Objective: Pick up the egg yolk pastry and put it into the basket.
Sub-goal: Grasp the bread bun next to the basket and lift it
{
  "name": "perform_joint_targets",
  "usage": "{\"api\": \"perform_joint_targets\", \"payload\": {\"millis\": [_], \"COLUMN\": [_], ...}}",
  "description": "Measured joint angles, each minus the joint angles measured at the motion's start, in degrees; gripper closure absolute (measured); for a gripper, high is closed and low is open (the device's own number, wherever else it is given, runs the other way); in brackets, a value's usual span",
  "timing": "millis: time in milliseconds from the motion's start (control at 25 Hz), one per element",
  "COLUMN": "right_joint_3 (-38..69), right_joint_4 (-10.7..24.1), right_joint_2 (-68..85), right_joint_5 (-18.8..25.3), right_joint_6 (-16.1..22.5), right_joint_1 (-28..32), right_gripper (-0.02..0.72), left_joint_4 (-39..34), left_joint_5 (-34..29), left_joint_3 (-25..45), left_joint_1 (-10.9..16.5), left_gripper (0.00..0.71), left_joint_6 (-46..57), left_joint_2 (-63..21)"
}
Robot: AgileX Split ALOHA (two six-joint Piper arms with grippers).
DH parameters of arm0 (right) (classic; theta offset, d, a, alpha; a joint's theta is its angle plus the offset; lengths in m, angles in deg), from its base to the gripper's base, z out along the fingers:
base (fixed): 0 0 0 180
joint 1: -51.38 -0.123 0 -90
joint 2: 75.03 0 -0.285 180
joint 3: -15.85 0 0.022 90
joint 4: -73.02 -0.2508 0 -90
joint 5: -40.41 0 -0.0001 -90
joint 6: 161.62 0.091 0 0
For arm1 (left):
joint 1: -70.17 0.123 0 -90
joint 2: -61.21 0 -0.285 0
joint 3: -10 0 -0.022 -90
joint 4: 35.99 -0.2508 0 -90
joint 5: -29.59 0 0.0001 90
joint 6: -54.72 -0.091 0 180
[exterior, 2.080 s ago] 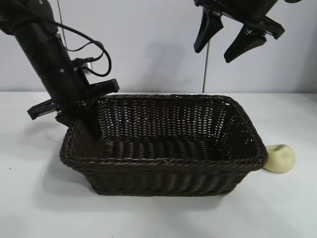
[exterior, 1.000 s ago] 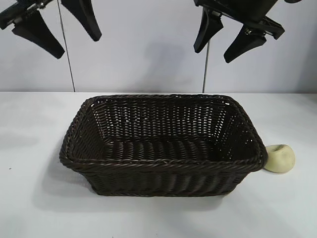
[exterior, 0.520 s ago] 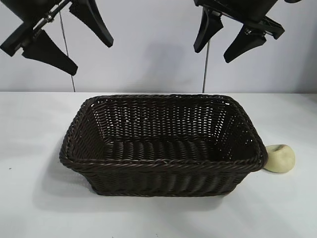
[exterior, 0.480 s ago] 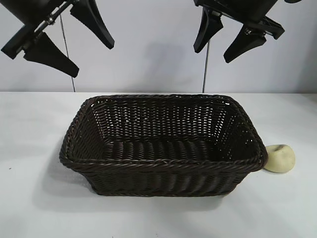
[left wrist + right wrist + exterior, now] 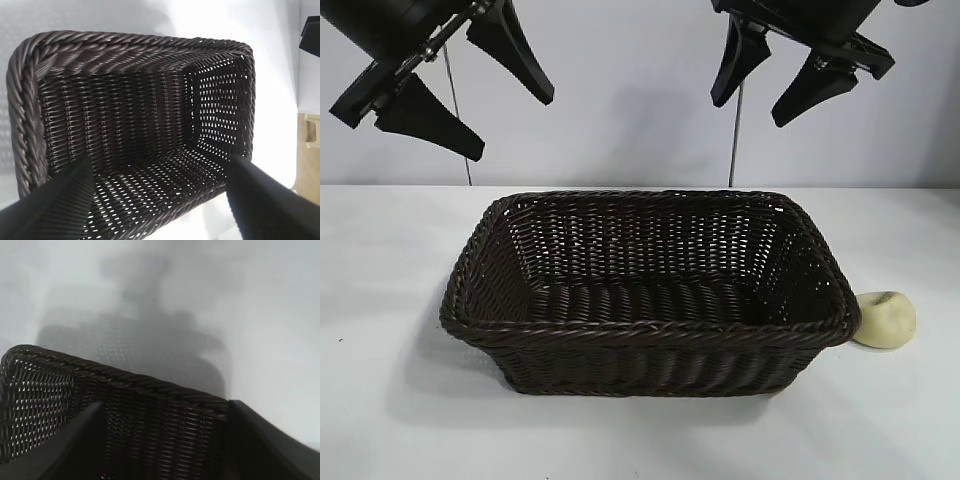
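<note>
The dark brown woven basket (image 5: 650, 330) stands in the middle of the white table and holds nothing. Against the outside of its right end the pale yellow egg yolk pastry (image 5: 886, 319) lies on the table. High above the basket's left end my left gripper (image 5: 514, 124) hangs open and tilted, holding nothing. My right gripper (image 5: 750, 112) hangs open and bare above the basket's far right corner. The left wrist view looks down into the basket (image 5: 130, 42) between the open left gripper (image 5: 161, 162). The right wrist view shows the basket's wall (image 5: 150, 385) between the open right gripper (image 5: 166, 404). Neither wrist view shows the pastry.
A pale wall rises behind the table. Two thin vertical rods (image 5: 457, 130) (image 5: 735, 140) stand at the back. White tabletop (image 5: 620, 440) lies in front of the basket and on both sides. The table's edge and a wooden surface (image 5: 310, 150) appear in the left wrist view.
My left gripper lifted away from the basket's left rim, then sank a little and swung right, still open. The right gripper, basket and pastry have not moved.
</note>
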Motion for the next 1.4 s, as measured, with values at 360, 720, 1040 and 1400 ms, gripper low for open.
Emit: {"api": "perform_joint_targets", "payload": {"millis": [360, 720, 1040, 1400], "right_joint_3": [0.0, 0.0, 0.0, 6.46], "right_joint_4": [1.87, 4.35, 7.5, 7.5], "right_joint_2": [0.0, 0.0, -0.48, -4.09], "right_joint_5": [4.95, 11.15, 14.03, 12.88], "right_joint_6": [0.0, 0.0, 0.0, 0.0], "right_joint_1": [3.43, 12.48, 13.66, 13.66], "right_gripper": [0.209, 0.209, 0.209, 0.209], "left_joint_4": [-0.92, -1.03, -1.03, -1.03], "left_joint_5": [0.03, -0.17, -0.17, -0.17], "left_joint_3": [0.0, 0.0, 0.0, 0.0], "left_joint_1": [0.0, 0.0, 0.0, 0.0], "left_gripper": [0.175, 0.175, 0.175, 0.175], "left_joint_6": [-0.04, -0.07, -0.07, -0.11], "left_joint_2": [0.0, 0.0, 0.0, 0.0]}}
